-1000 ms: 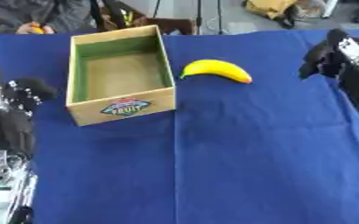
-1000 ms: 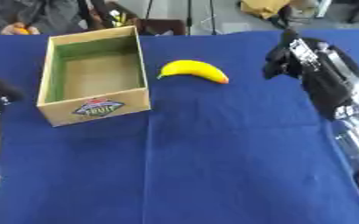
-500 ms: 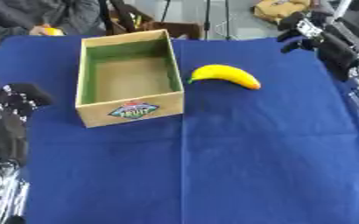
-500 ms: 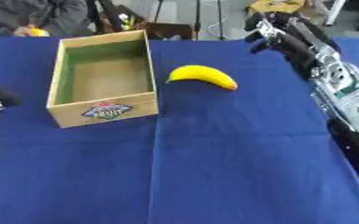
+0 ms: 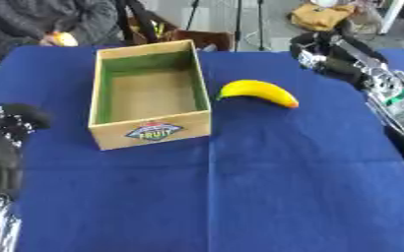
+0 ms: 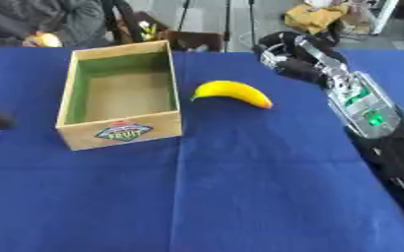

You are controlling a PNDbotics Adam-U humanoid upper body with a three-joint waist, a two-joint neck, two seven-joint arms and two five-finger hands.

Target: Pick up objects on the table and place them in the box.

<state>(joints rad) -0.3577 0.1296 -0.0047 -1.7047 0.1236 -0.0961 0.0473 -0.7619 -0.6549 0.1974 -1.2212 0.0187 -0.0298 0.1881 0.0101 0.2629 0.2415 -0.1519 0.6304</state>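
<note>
Left eye view: a curved yellow banana [image 5: 259,92] is seen lying on the blue tablecloth [image 5: 240,187], beside the open cardboard box [image 5: 150,132]; the right hand [image 6: 285,55], fingers spread and empty, is held beyond it.

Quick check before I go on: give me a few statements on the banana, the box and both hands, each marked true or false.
1. The banana lies inside the cardboard box. False: it lies on the blue cloth, to the box's right.
2. The box holds nothing. True.
3. The right hand holds the banana. False: it is beyond and to the right of it, apart.
4. The left hand is near the left edge, holding nothing. True.
5. The box stands on its side. False: it stands upright, open upward.
</note>
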